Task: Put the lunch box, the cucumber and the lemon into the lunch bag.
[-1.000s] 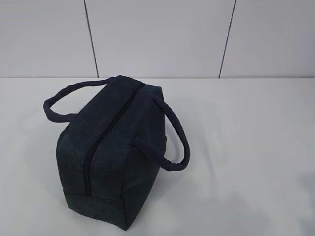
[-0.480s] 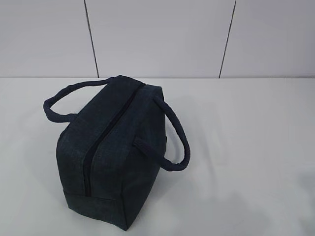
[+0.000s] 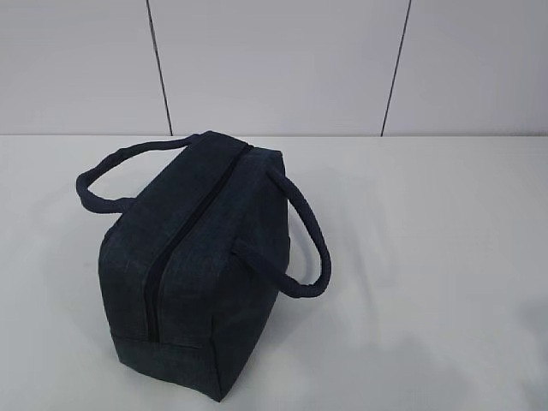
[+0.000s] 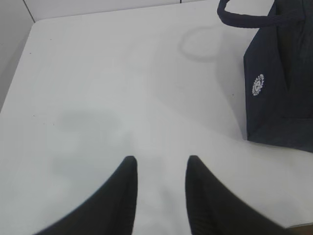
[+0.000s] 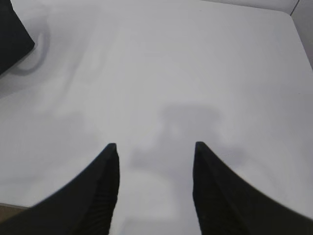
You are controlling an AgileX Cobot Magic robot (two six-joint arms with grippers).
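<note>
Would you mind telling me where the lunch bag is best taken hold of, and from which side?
Probably by the padded loop handle on the right side of the lunch bag, approached from the right by the right claw, which is open and empty. That handle arches clear of the fabric, leaving a gap to hook into, whereas the boxy body looks too wide to pinch.

White, matte table [image 3: 445, 257] filling the lower part of the exterior view, running back to a straight rear edge. Behind it, a pale grey panelled wall [image 3: 274, 60] split by two thin dark seams [image 3: 159, 68], both slightly tilted from vertical. Soft, even light from above, with only faint grey shadows on the tabletop (diffuse blotches in both wrist views). Left edge and far corner of the table [image 4: 30, 29] visible in the left wrist view, a grey surface beyond; far right corner [image 5: 289, 14] in the right wrist view.
</note>
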